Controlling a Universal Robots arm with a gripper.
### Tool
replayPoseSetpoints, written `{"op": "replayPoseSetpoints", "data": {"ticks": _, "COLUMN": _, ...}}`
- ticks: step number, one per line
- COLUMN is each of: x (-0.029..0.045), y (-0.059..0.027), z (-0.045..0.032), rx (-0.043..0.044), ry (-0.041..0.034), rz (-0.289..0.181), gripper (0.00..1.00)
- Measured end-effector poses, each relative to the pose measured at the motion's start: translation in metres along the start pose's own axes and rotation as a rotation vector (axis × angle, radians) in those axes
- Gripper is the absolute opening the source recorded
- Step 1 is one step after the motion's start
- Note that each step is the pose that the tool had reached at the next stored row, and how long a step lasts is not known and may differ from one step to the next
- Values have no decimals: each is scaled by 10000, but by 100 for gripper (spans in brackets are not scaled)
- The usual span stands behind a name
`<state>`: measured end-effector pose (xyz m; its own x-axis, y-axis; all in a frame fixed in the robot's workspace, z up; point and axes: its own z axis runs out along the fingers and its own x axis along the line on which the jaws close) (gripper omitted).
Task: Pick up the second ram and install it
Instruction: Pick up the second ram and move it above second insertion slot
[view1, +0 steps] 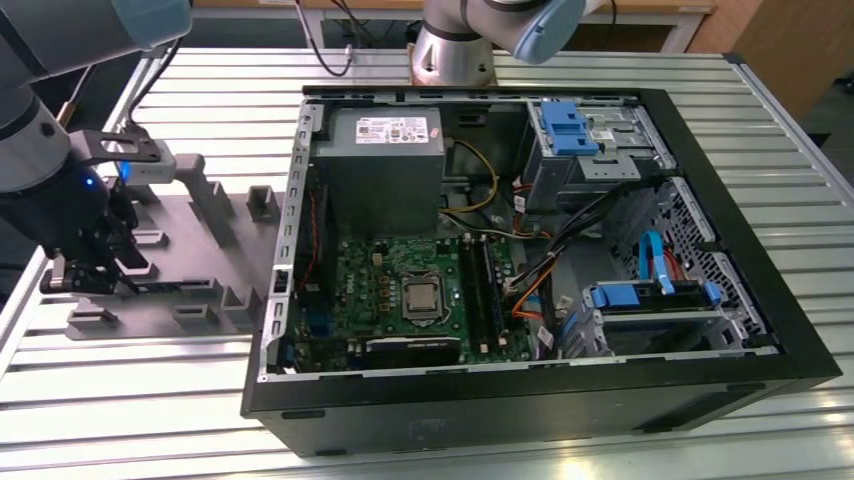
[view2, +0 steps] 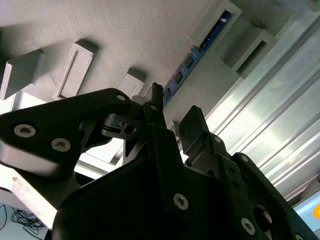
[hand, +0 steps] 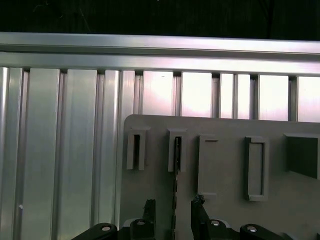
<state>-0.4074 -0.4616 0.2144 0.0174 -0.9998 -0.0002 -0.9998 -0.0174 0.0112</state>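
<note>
The second ram (view2: 186, 62) is a slim blue-green stick standing on edge in a slot of the grey fixture plate (view2: 125, 40). In the first wrist view the second ram (hand: 176, 165) appears edge-on as a thin dark line running toward the gripper (hand: 172, 210). My gripper (view2: 175, 112) is open, with one black finger on each side of the stick's near end and a gap to each. In the exterior view the gripper (view1: 91, 280) hangs low over the fixture plate (view1: 214, 260), at that view's left.
An open black computer case (view1: 747, 250) lies on the slatted aluminium table (view1: 134, 400), with the motherboard (view1: 400, 290), long black memory slots (view1: 474, 290) and a grey power supply (view1: 380, 140) inside. Raised grey blocks (view1: 260, 205) stand on the fixture plate.
</note>
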Motion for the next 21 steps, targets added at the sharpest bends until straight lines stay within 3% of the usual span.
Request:
{"op": "replayPoseSetpoints", "data": {"ticks": 6, "x": 0, "y": 0, "z": 26, "rx": 0, "ry": 0, "rz": 0, "gripper": 41}}
{"op": "replayPoseSetpoints", "data": {"ticks": 21, "x": 0, "y": -2, "z": 192, "rx": 10, "ry": 2, "rz": 0, "gripper": 41}}
